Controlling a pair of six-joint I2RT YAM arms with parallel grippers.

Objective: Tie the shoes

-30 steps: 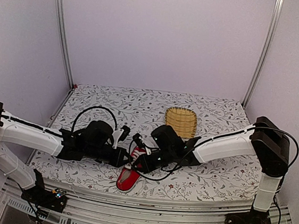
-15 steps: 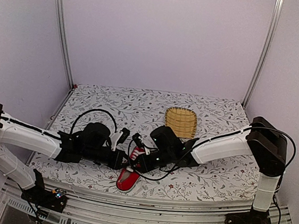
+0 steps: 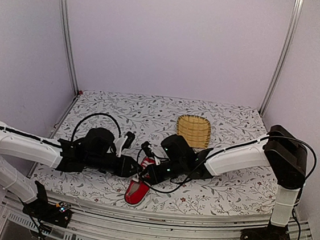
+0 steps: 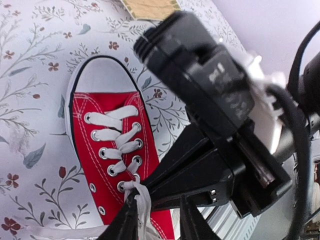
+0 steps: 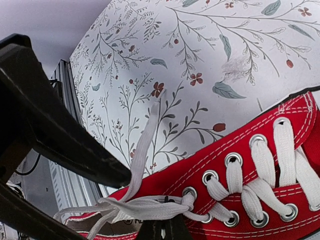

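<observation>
The red sneaker (image 3: pixel 136 191) lies near the front table edge, its white toe cap pointing away in the left wrist view (image 4: pixel 107 150). Its white laces (image 5: pixel 150 207) are bunched at the top eyelets, with loose ends trailing off. My right gripper (image 3: pixel 144 174) sits over the eyelets, and its jaws (image 5: pixel 162 229) are shut on the lace bunch. My left gripper (image 3: pixel 134 167) meets it from the left. Its fingers (image 4: pixel 125 222) stand apart, with a lace (image 4: pixel 142 205) against the left one. The same black fingers (image 5: pixel 60 145) straddle the trailing lace ends in the right wrist view.
A yellow woven basket (image 3: pixel 193 130) lies behind the shoe towards the back right. The table has a floral cloth (image 3: pixel 227 184). Its metal front rail (image 3: pixel 155 217) runs just beyond the shoe's heel. Both arms cross low over the front of the table.
My left gripper has opened a little. The right arm and the shoe have barely moved.
</observation>
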